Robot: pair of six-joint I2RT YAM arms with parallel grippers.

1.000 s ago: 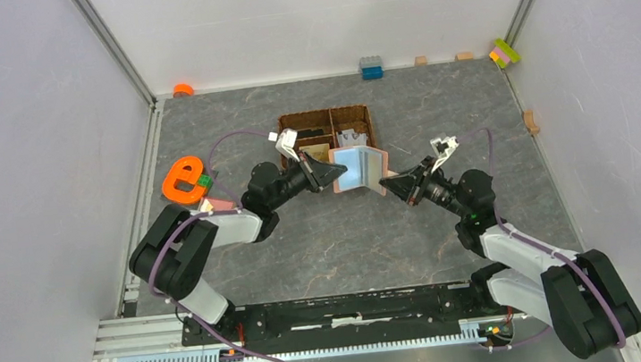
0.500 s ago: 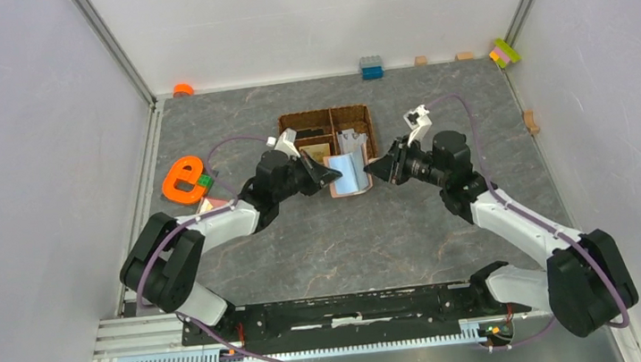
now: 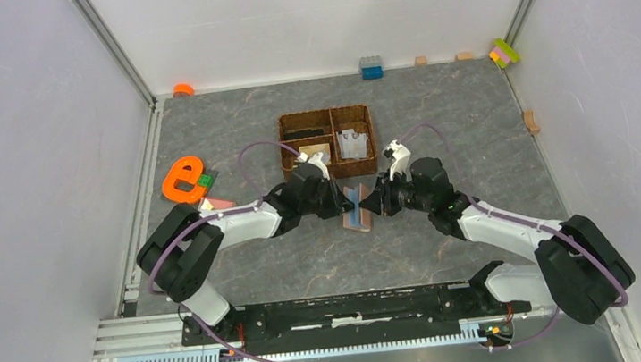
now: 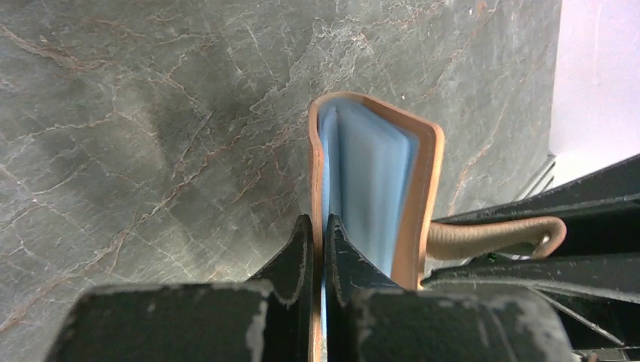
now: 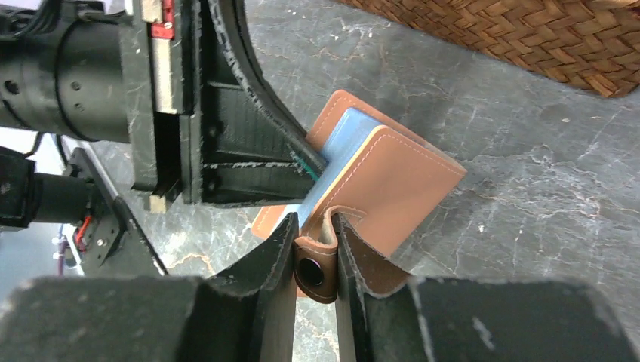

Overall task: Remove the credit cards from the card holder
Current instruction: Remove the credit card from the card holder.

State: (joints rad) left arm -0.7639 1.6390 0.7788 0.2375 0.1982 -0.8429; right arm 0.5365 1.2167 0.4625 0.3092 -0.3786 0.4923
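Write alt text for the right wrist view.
The right gripper straddles the snap tab of a salmon card holder, whose far flap the left gripper pinches. A woven basket sits behind on the grey table.

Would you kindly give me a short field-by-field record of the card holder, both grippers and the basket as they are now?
card holder: partly folded, light-blue lining showing, between the two grippers
left gripper: shut on one cover of the card holder
right gripper: fingers on either side of the snap tab, seemingly pinching it
basket: brown, woven, divided; just beyond the card holder and apart from it
table: grey, marbled surface
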